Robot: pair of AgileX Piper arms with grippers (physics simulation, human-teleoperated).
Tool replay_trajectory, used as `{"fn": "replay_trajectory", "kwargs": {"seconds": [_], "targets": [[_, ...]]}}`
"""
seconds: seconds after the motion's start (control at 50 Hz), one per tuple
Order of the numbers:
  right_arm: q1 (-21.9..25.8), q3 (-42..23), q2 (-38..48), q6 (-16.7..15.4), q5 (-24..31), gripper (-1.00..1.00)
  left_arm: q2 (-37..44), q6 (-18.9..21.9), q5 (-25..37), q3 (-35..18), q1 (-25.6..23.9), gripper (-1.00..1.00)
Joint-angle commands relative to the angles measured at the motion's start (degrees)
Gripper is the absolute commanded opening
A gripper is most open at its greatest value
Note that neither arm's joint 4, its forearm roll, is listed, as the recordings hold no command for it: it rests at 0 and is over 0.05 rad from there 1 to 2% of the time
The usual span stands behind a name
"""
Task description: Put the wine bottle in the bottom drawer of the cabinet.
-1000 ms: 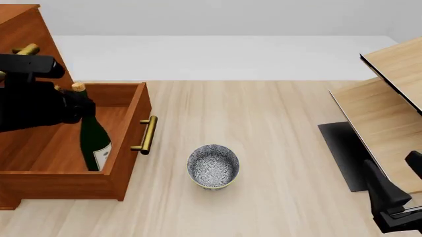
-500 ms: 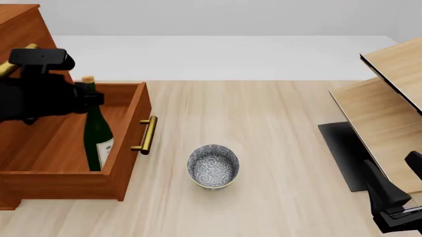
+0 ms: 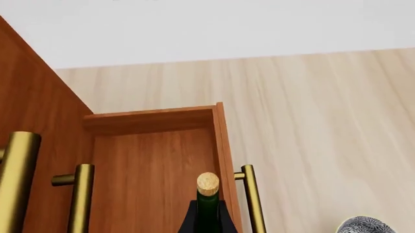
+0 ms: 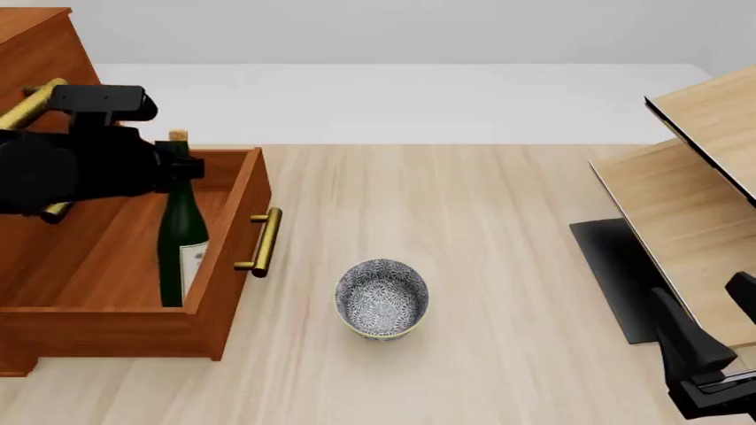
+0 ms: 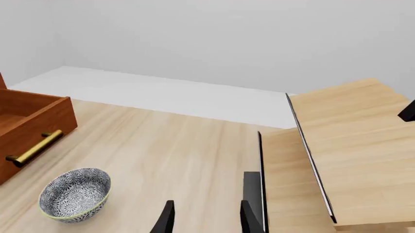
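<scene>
- The wine bottle (image 4: pixel 182 241) stands nearly upright inside the pulled-out bottom drawer (image 4: pixel 225 292), against its front wall, cork up, base hidden by the drawer side.
- Its long axis runs almost vertical, neck toward my left gripper (image 4: pixel 177 168).
- That claw is closed around the bottle's neck just under the cork, reaching in from the cabinet (image 4: pixel 35 53) side.
- My right gripper (image 5: pixel 204 218) idles far off by the pale shelf unit (image 4: pixel 697 221), fingers apart, holding nothing.
- The patterned bowl (image 4: pixel 381 298) sits between them.

The wine bottle (image 4: pixel 181 239) carries a white label, its print too small to read.
</scene>
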Motion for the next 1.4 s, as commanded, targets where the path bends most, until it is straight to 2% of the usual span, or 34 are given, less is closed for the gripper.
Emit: {"fn": "replay_trajectory", "kwargs": {"seconds": [0.02,0.28,0.58,0.62,0.64,0.92,1.4], "targets": [[-0.1,0.0,0.4,0.0,-0.3,1.0,4.2,0.2,-1.6,0.8,0.1,-1.0],[-0.1,0.0,0.2,0.0,0.1,1.0,7.9,-0.6,-3.8,0.2,1.3,-1.0],[-0.2,0.0,0.5,0.1,0.0,1.0,12.0,0.1,-5.0,-1.5,2.0,-1.0],[-0.2,0.0,0.6,0.1,-0.1,1.0,12.9,1.3,-5.2,-1.6,2.1,-1.0],[-0.2,0.0,0.7,0.1,-0.2,1.0,13.0,0.2,-5.4,-1.7,1.9,-1.0],[-0.4,0.0,0.6,0.2,0.0,1.0,15.6,1.1,-6.6,-2.4,2.4,-1.0],[-0.3,0.0,0.2,0.3,0.7,1.0,19.6,0.7,-10.0,-1.2,2.1,-1.0]]}}
